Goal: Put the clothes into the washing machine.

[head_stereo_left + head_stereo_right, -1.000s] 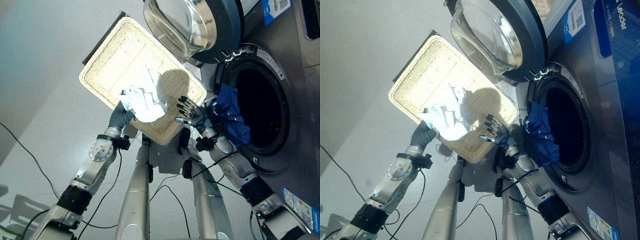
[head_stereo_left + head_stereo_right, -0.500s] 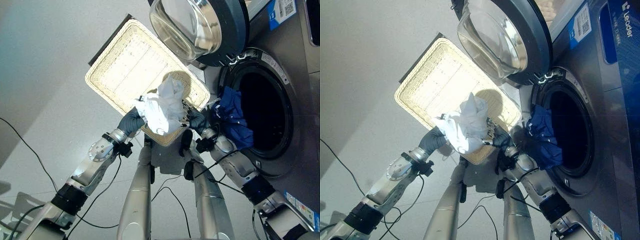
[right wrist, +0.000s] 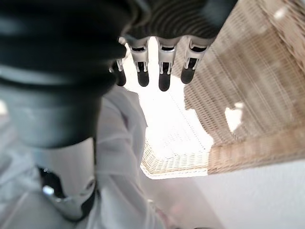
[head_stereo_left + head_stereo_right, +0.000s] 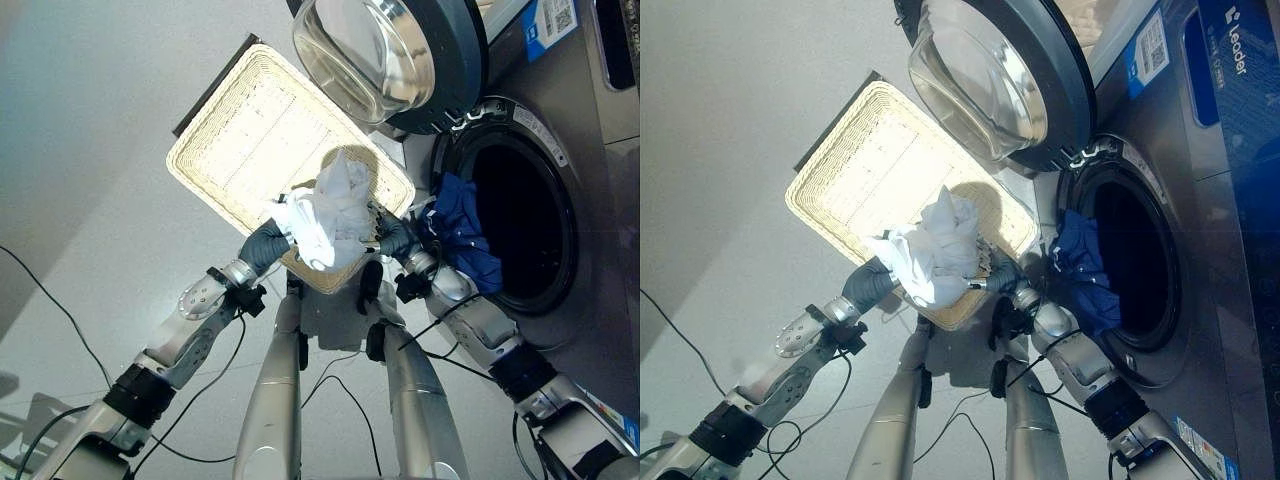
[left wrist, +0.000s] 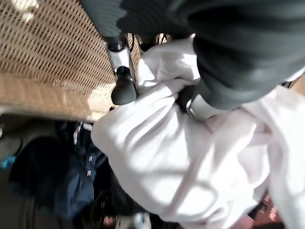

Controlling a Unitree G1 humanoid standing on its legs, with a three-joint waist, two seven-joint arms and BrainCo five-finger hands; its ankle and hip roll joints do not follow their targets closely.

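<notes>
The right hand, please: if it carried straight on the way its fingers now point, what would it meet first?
Probably the white garment bunched between the right hand and the left hand; its fingers point over the wicker basket, which lies beyond. Depth is unclear.

Silver-grey washing machine (image 4: 585, 200) cut off at the frame's right edge, bunched white cloth (image 4: 328, 215) covered the left hand's (image 4: 268, 243) fingers, drum interior too dark to read
</notes>
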